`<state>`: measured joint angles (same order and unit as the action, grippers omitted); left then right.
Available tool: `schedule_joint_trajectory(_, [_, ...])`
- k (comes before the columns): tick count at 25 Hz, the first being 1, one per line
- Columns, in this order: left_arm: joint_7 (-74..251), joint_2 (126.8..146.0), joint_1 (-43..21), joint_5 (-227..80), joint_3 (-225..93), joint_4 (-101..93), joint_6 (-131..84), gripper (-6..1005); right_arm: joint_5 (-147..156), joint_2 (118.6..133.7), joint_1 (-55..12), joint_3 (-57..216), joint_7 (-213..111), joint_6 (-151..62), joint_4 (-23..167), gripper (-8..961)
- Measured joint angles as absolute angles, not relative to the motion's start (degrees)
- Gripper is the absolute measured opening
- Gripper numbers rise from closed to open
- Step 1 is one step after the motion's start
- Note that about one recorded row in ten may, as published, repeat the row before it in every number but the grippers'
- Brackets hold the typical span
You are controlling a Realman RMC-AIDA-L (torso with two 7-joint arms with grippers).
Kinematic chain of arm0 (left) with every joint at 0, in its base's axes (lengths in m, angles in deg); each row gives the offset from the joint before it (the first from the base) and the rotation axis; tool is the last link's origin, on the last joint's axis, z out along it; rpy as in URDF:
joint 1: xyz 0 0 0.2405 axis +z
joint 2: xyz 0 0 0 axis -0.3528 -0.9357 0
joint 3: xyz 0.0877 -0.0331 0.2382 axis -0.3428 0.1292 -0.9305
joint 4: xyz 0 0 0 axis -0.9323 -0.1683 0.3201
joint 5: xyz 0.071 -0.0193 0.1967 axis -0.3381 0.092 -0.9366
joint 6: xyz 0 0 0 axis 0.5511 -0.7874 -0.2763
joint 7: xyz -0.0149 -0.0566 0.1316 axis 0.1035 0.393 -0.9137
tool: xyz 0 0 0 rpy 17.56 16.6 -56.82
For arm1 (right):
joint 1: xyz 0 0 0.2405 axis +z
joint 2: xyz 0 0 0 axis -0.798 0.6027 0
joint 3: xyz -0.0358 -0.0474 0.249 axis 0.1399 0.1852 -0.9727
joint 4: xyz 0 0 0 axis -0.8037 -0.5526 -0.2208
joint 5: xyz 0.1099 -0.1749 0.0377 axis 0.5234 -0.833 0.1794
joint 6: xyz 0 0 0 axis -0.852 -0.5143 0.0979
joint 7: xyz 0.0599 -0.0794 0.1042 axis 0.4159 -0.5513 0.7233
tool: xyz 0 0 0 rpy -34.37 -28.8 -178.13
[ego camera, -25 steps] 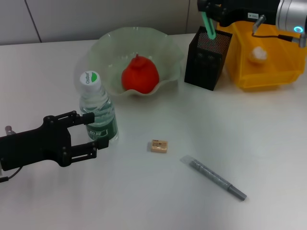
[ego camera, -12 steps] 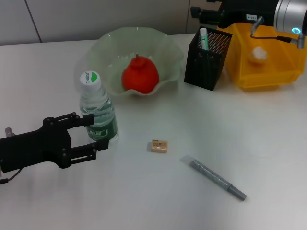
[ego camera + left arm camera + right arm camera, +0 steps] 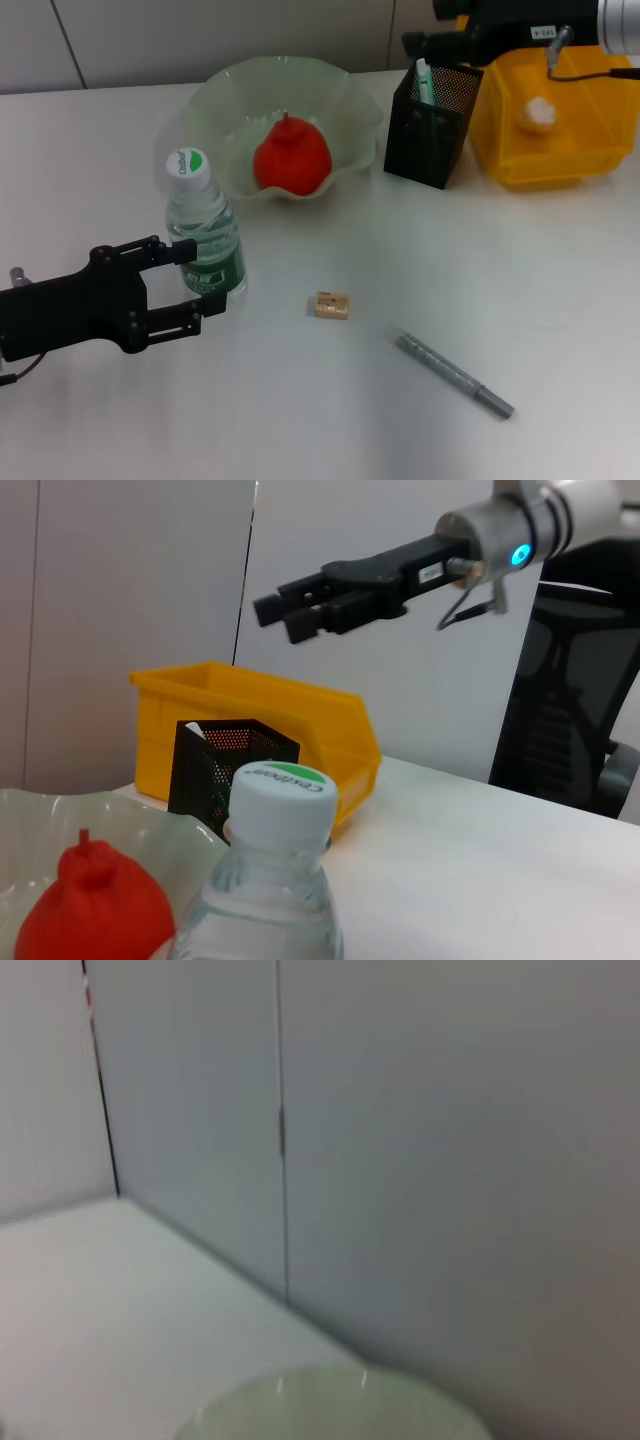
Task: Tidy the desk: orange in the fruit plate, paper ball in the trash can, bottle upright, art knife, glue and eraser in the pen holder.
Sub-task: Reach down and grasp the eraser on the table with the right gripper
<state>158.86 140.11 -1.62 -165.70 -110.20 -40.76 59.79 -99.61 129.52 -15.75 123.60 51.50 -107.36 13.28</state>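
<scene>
White desk [image 3: 560, 290], left pincer [image 3: 195, 280] spread beside upright bottle [image 3: 205, 230], right pincer [image 3: 300, 608] spread above pen holder [image 3: 432, 125].

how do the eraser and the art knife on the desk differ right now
The eraser is a short tan block; the art knife is a long, thin grey stick. The eraser lies nearer the water bottle; the art knife lies farther to the robot's right, set diagonally. Both lie flat on the white desk, untouched by either pincer, and neither is in the black pen holder yet.
</scene>
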Motion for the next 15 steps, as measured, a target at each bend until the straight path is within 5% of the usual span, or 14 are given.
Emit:
schedule_joint_trajectory(5, [158.73, 140.05, -1.50, -165.69, -110.20, -40.76, 60.02, 756, -115.14, 129.96, -13.94, 130.29, 73.15, -119.38, -3.30, 643])
schedule_joint_trajectory(15, [158.62, 139.96, -1.53, -165.97, -110.57, -40.76, 61.10, 757, -128.71, 130.08, -0.63, 135.03, 82.65, -134.61, 3.67, 643])
